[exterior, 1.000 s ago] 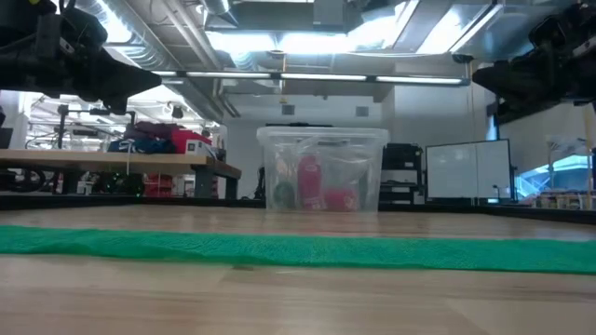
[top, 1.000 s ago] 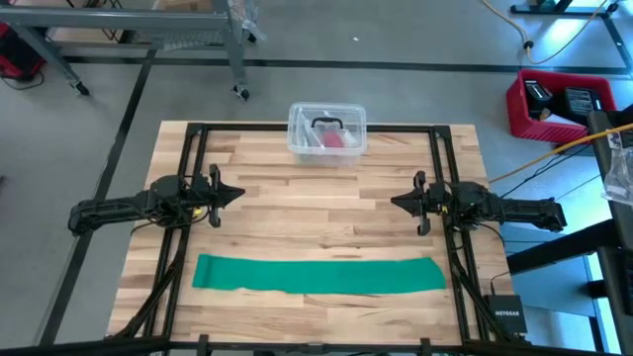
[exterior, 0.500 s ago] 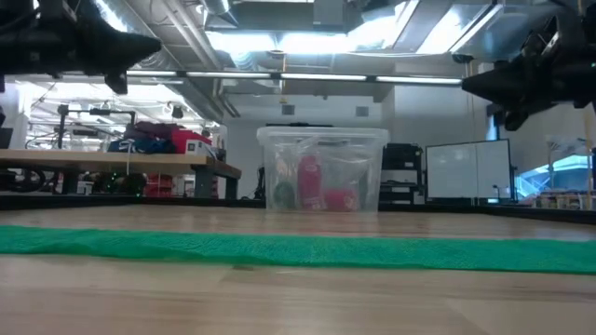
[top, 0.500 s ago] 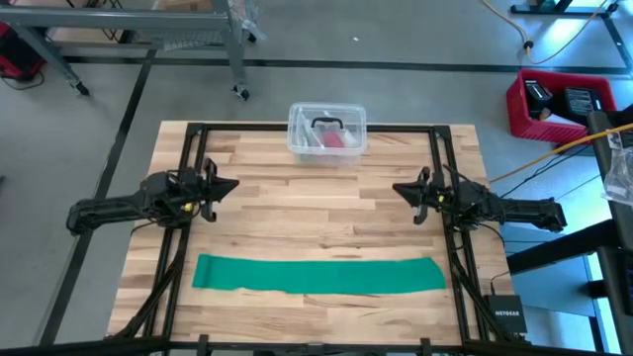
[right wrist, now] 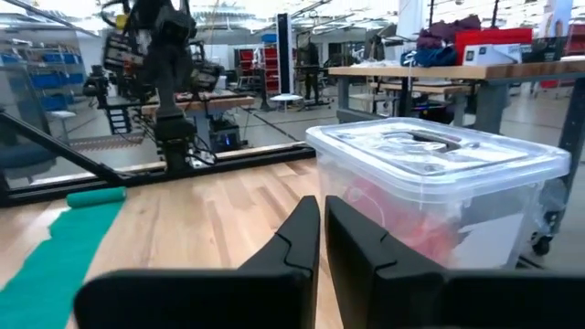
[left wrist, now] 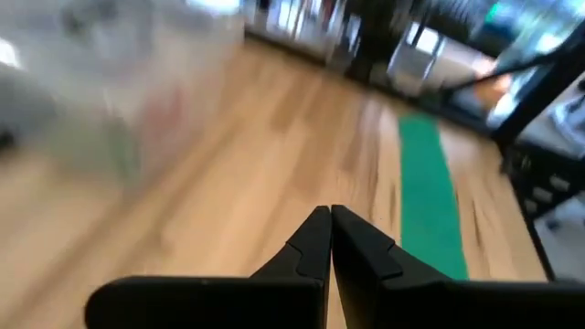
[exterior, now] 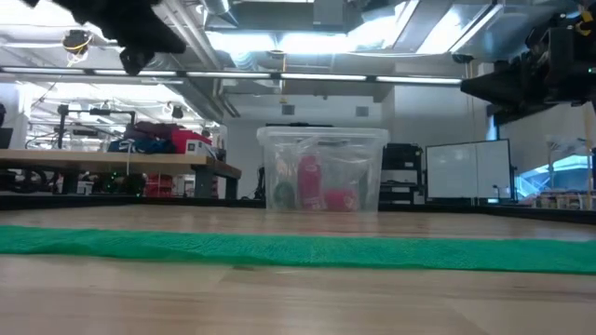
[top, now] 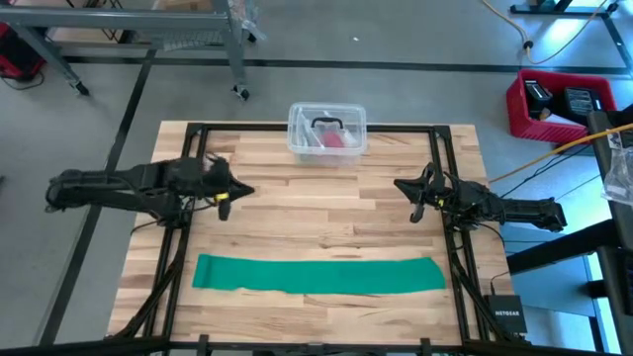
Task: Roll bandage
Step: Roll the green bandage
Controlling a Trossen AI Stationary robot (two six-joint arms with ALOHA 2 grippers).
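Bandage (top: pixel 318 274) lies flat on the worktop (top: pixel 326 203), well apart from the tub (top: pixel 327 131). Thin, limp, stretchy: best pinched at one end. Left gripper (top: pixel 245 192) and right gripper (top: pixel 399 185) hover beyond it, jaws together, empty.

Both arms aloft, fingers together, nothing held.
Dark left gripper (top: pixel 244 191) reaches inward from the left side, tips pressed shut; dark right gripper (top: pixel 399 185) points inward opposite, fingers (right wrist: pixel 302 239) nearly touching. Well apart.
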